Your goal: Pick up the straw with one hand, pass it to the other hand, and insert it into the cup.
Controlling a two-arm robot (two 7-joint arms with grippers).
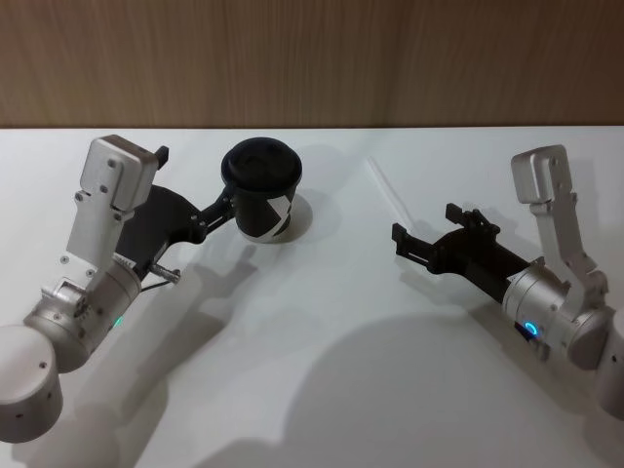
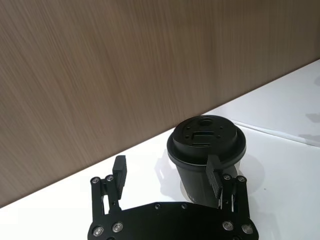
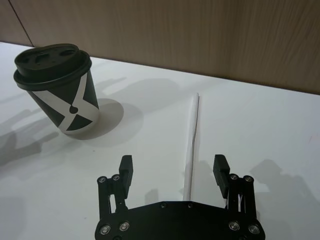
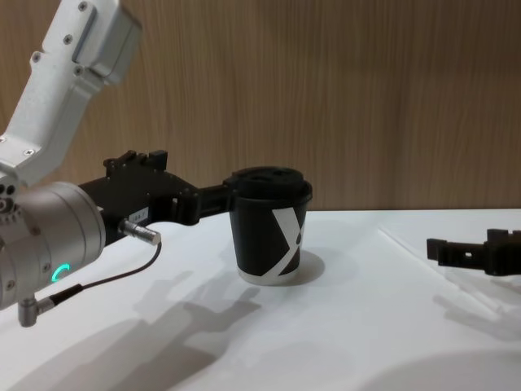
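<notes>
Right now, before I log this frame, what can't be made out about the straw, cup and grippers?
Whether the left gripper touches the cup: in the left wrist view one jaw overlaps the cup's wall.
The near end of the straw: hidden under the body of the right gripper, right wrist view.
Height of the right gripper over the table: the chest view's right edge cuts it off.

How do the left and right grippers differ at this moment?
The left gripper is at the side of the upright cup, near its top; the right gripper straddles the near end of the flat-lying straw. The left gripper is higher than the right gripper. Both are open.
</notes>
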